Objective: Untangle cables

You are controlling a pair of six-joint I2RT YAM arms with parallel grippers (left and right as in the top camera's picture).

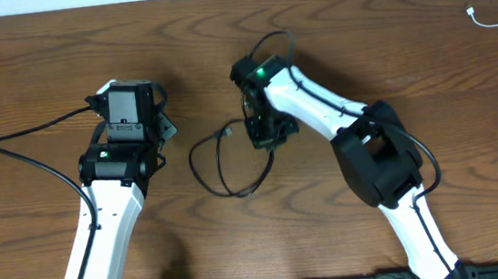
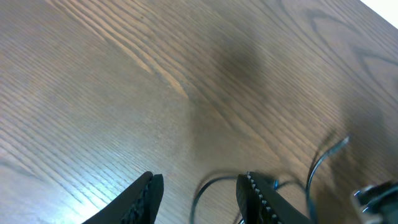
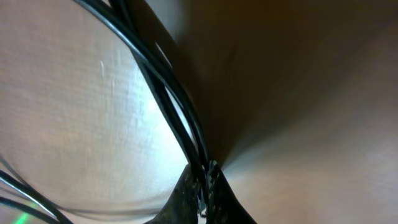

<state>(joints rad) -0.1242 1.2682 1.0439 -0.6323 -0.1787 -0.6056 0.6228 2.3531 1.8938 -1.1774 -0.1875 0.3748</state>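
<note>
Black cable: lies near the middle of the counter in a loose, open loop, with a second strand crossing inside it.
Long axis: the loop is about as wide as it is deep in the overhead view. Its small plug end sits at the top of the loop and points toward the right arm.
White cable: bundled in the far right corner of the counter, well apart from the black one and from both arms.
Right fingers: closed on the black cable at the loop's right side. The right wrist view shows dark strands running down into the pinched tips.
Left fingers: spread apart and holding nothing, above bare wood to the left of the loop.
Cable against left fingers: in the left wrist view a curve of the black cable shows in the gap between the tips, lying on the counter and not touching them.
Around: a thicker black wire trails from the left arm across the counter to the left. Nothing lies on the loop.
</note>
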